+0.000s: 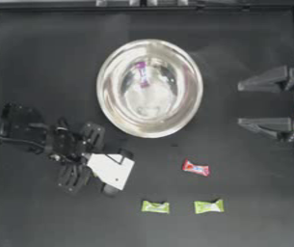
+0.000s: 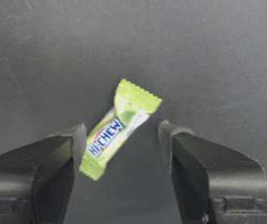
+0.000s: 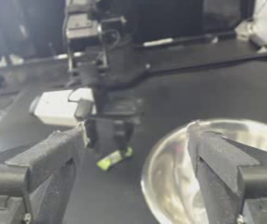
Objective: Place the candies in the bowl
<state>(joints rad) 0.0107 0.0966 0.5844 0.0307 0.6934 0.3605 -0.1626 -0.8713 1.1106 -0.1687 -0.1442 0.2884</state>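
Below, the matte dark bench (image 1: 252,226) carries a shiny round silver metal bowl (image 1: 175,118) holding a purple wrapped candy (image 1: 140,73), while the left gripper (image 2: 122,144), fingers (image 2: 71,144) wide apart, straddles a glossy lime-green wrapped candy (image 2: 117,129) lying just beside the bowl.

— What sits on the tabletop (image 1: 252,43)?
— A dark, matte surface. The silver bowl (image 1: 113,113) rests a little toward the far edge, about midway across, with a purple candy (image 1: 140,72) inside.
— And the loose sweets?
— Toward the near edge: a red and white candy (image 1: 195,168), then closer still two green candies side by side, one (image 1: 155,207) and the other (image 1: 209,206). A third green candy (image 2: 117,129) lies flat nearer the left edge
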